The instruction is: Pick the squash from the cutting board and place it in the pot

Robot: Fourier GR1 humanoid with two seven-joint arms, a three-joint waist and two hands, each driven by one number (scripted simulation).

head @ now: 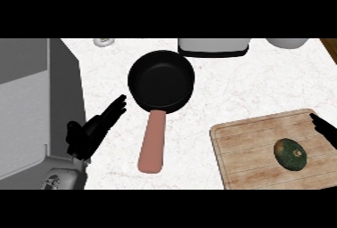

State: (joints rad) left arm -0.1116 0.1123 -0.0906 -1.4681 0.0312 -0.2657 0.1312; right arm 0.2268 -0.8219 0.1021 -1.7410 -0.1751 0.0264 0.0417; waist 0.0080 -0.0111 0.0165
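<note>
A dark green squash [290,153] lies on the wooden cutting board [250,147] at the lower right. The black pot [161,80], a shallow pan with a pinkish handle [153,142], sits in the middle of the counter with nothing in it. My left hand [92,129] stands open at the lower left, fingers straight and pointing up towards the pot's rim. Only the black fingertips of my right hand [324,127] show at the right edge, just above and right of the squash, not touching it.
A white appliance [212,46] stands at the back centre, a white bowl [287,42] at the back right, and a small round object [103,42] at the back left. A grey sink or unit [26,107] borders the counter on the left.
</note>
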